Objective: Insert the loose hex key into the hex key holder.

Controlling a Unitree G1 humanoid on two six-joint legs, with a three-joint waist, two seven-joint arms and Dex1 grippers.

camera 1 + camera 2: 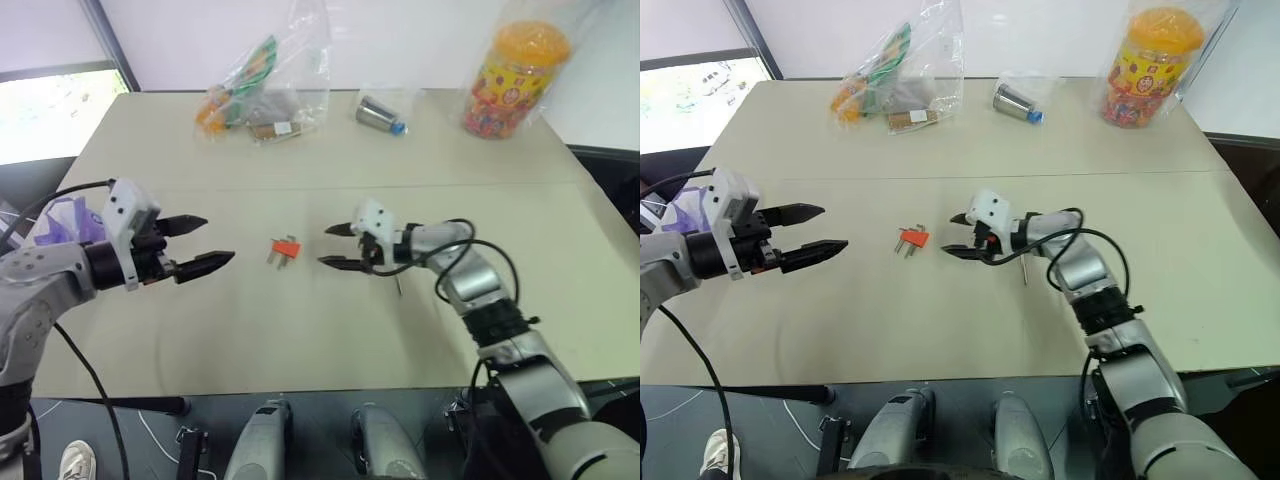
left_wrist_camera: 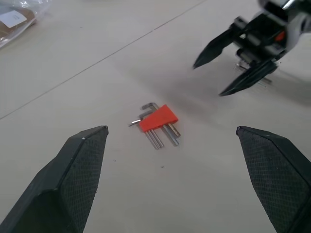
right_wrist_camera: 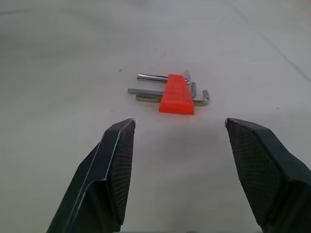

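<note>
Both grippers hang spread and empty: right gripper (image 1: 334,246) just beside the red holder (image 1: 286,247), left gripper (image 1: 210,241) opposite. Behind the right one lies the loose key (image 1: 1024,270). Better to fetch the holder first, pinching it squarely.

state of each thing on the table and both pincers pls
hex key holder: lying flat between the pincers, unheld
loose hex key: lying on the table under the right arm, not inserted
left pincer: open, empty
right pincer: open, empty, aimed at the holder
silver cylinder: on its side, blue cap on
</note>
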